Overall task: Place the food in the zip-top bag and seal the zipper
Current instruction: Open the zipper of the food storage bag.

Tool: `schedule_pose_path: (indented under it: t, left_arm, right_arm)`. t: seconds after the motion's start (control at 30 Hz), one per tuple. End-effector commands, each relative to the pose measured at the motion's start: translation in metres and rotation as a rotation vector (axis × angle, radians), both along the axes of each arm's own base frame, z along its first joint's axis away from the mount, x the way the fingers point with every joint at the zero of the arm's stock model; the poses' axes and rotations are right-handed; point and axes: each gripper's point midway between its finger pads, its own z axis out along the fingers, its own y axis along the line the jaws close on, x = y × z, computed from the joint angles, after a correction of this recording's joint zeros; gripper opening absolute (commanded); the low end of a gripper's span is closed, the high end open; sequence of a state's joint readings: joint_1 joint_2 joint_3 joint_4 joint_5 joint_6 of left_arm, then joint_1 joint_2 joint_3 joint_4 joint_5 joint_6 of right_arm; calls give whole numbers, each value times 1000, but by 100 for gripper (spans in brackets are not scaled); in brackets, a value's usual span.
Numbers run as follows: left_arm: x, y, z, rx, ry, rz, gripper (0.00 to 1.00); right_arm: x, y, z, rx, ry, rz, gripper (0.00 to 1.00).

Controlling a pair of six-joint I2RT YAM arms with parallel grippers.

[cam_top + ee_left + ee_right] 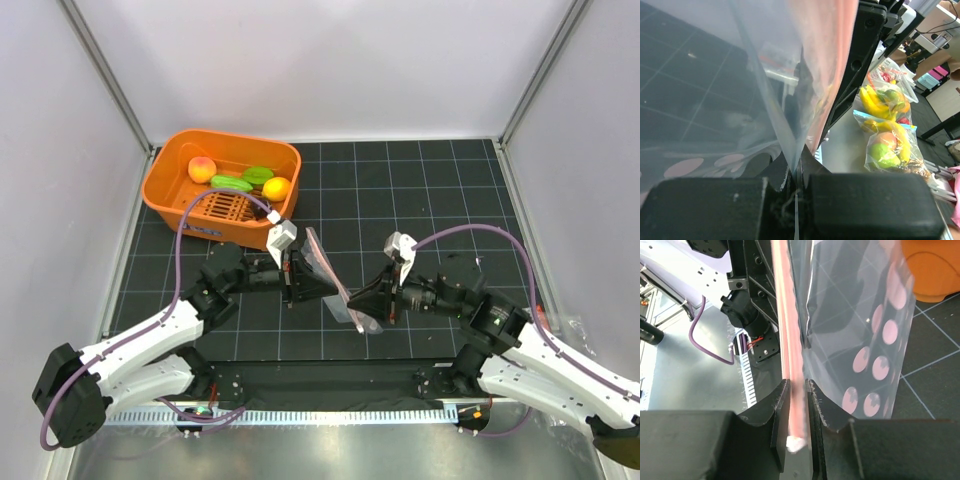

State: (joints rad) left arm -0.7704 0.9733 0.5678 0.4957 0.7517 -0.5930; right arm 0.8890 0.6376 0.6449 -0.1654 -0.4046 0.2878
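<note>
The clear zip-top bag [322, 268] hangs tilted between my two grippers over the middle of the black mat. My left gripper [303, 276] is shut on the bag's clear film [715, 100], pinched at the fingertips [796, 172]. My right gripper [362, 303] is closing on the pink-red zipper [790, 340] near its end, jaws [796, 385] on either side. Pale pink spots show on the bag [865, 355]. No food shows in the bag. The peach-orange ball [202, 169], two green pieces [232, 184] [260, 174] and the yellow-orange fruit [277, 188] lie in the basket. The purple piece is hidden.
The orange basket [170, 195] stands at the back left of the mat, also at the right wrist view's top right corner [935, 265]. White walls enclose the mat. Crumpled clear plastic [575, 330] lies at the right edge. Off the table, bags of toy fruit [887, 135] lie on a bench.
</note>
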Motion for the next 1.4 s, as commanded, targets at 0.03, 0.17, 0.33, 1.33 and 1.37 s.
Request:
schedule_pose_path:
  t: [0.03, 0.17, 0.33, 1.33, 1.37]
  left_arm:
    - [0, -1, 19, -38, -54, -1, 0]
    - [-2, -1, 18, -38, -54, -14, 0]
    - [-8, -3, 20, -45, -62, -37, 1]
    - [54, 26, 2, 81, -27, 408, 85]
    - [55, 29, 8, 67, -45, 426, 85]
  right_arm:
    - [4, -2, 18, 48, -42, -31, 25]
    - [7, -4, 18, 49, -45, -59, 21]
    - [11, -3, 15, 35, -35, -71, 19]
    - [88, -57, 4, -139, -41, -623, 1]
    - [96, -66, 7, -156, -49, -685, 1]
